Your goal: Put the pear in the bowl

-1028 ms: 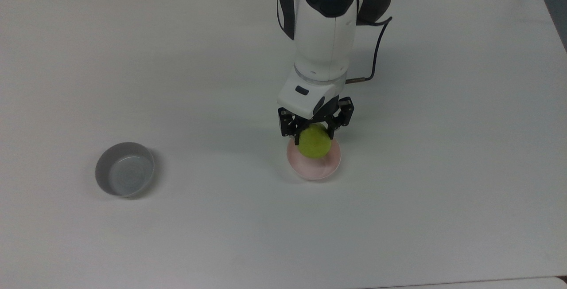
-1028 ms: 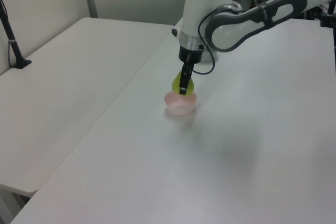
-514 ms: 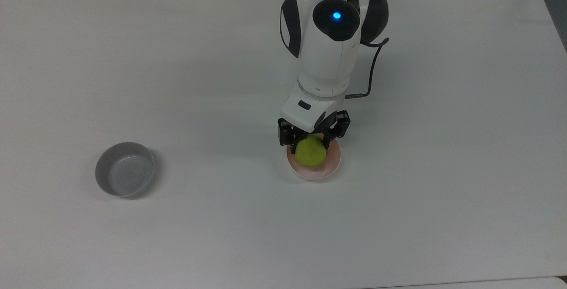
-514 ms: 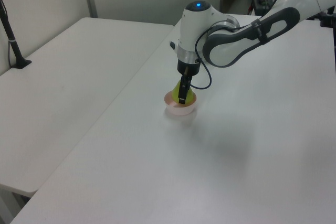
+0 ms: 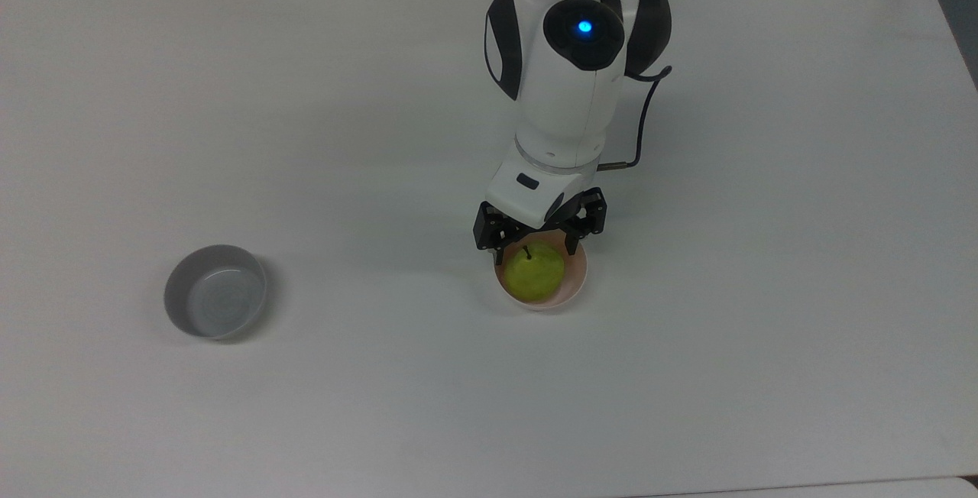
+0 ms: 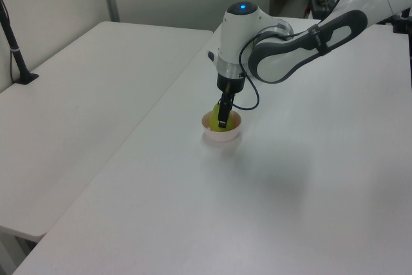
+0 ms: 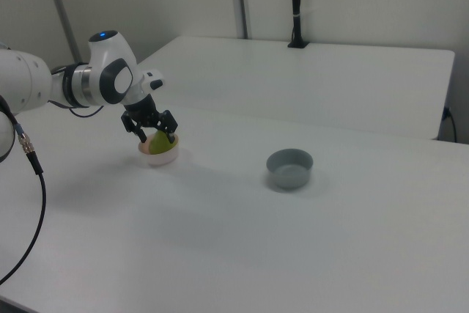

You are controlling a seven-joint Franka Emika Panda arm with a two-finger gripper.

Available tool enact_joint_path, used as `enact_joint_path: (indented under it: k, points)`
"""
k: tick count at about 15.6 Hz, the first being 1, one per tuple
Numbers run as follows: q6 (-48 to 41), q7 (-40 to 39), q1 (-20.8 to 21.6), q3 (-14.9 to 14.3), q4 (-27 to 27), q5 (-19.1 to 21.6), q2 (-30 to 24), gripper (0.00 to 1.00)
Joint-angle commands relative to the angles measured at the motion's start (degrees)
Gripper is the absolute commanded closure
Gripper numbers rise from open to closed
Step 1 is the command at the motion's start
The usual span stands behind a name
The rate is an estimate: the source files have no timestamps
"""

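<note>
The yellow-green pear (image 5: pixel 536 275) sits inside the pale pink bowl (image 5: pixel 578 284) with its dark stem pointing up toward the arm. My gripper (image 5: pixel 533 250) hangs just above it, open, one finger on each side of the pear's top and not squeezing it. The left view has the pear (image 6: pixel 214 111) partly behind a finger, over the bowl (image 6: pixel 222 136). From the right view the pear (image 7: pixel 159 141) rests low in the bowl (image 7: pixel 163 157) beneath the gripper (image 7: pixel 155 135).
A grey bowl (image 5: pixel 177 284) stands alone toward the top view's left, also at the right view's middle (image 7: pixel 289 176). A black post (image 7: pixel 294 5) rises on the far table. The white table (image 5: pixel 764 330) spreads wide around both bowls.
The gripper came down with the pear into the pink bowl, then its fingers spread apart and let go. The pear now rests in the bowl.
</note>
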Motion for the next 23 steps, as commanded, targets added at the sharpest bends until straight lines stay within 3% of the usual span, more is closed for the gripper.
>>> enact_joint_path:
  k: [1,4,8,12,23]
  points:
    - [-0.3,2.6,0.9,-1.0,0.0,-0.1,-3.5,0.00]
    - [-1.5,5.7,0.3,-1.0,-1.3,-0.5,-7.1,0.00]
    - [-15.1,5.8,-5.1,-0.6,-1.4,-0.3,-15.0,0.00]
    - [-23.0,5.2,-9.1,-0.5,-2.5,-0.4,-21.1,0.00]
    - [-30.2,-2.2,-18.2,0.0,-11.6,-0.4,-31.8,0.00]
